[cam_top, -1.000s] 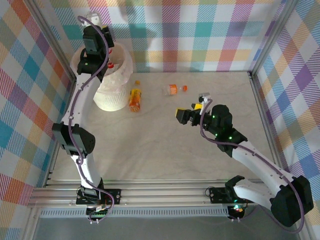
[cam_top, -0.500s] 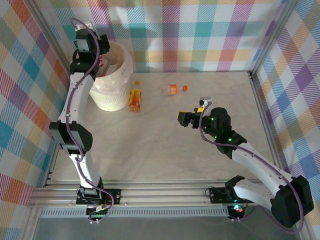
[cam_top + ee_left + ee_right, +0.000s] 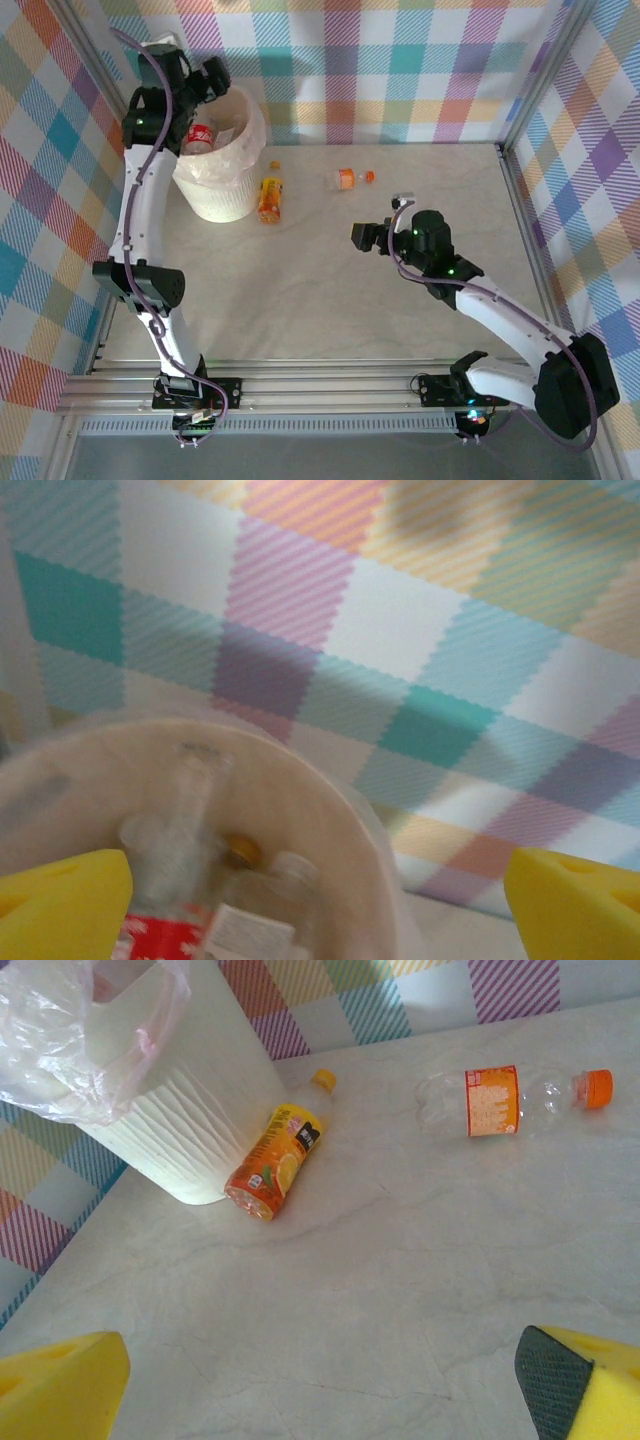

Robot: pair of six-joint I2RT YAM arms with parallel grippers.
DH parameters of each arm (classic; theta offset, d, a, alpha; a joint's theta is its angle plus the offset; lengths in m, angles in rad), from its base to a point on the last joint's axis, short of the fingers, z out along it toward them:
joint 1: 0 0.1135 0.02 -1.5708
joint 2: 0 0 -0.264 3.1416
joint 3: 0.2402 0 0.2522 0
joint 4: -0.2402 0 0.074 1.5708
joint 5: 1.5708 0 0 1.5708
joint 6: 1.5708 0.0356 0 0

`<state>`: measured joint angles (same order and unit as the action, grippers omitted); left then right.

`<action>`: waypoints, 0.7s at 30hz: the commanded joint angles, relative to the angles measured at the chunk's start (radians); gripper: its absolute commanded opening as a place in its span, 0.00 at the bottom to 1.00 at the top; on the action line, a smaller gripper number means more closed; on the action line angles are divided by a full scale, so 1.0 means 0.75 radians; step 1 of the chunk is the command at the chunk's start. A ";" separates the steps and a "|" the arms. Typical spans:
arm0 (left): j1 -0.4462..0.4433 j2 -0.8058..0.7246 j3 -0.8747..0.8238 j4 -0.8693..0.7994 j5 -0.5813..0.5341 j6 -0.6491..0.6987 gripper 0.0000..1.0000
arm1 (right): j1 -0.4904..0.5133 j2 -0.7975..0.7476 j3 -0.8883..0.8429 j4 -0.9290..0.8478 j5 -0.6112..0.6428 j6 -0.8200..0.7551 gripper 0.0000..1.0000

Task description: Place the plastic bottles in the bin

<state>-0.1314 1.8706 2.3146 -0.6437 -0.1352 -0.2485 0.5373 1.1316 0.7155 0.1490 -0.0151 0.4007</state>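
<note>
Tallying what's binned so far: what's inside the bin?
Inside the bin: a red-labelled bottle and at least one clear bottle beside it. Anything beneath them is covered.

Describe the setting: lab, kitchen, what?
Likely a lab robot cell: plaid walls on a metal frame, two arms bolted to a rail at the near edge of the table, a bin and bottles as props.

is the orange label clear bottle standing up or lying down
Lying down: the clear bottle rests on its side on the table.
</note>
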 commanded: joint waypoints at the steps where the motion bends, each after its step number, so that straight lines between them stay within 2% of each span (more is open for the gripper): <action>1: -0.147 -0.077 -0.147 -0.055 0.046 -0.069 1.00 | -0.002 0.061 0.101 -0.034 0.047 0.033 1.00; 5: -0.347 -0.156 -0.450 0.098 -0.072 -0.078 1.00 | -0.010 0.154 0.181 -0.094 0.109 0.062 1.00; 8: -0.541 -0.135 -0.509 0.102 -0.306 0.024 1.00 | -0.016 0.180 0.209 -0.105 0.231 0.111 1.00; 11: -0.679 -0.069 -0.509 0.059 -0.523 0.101 1.00 | -0.043 0.188 0.216 -0.058 0.260 0.123 1.00; 16: -0.701 0.083 -0.509 -0.030 -0.609 0.037 1.00 | -0.085 0.235 0.264 -0.087 0.204 0.139 1.00; 21: -0.624 0.367 -0.294 -0.252 -0.580 -0.007 1.00 | -0.093 0.235 0.248 -0.098 0.185 0.174 1.00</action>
<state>-0.6388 2.0506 2.0281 -0.7029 -0.5217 -0.2272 0.4706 1.3067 0.8848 0.0826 0.1310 0.5022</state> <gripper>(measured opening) 0.998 0.996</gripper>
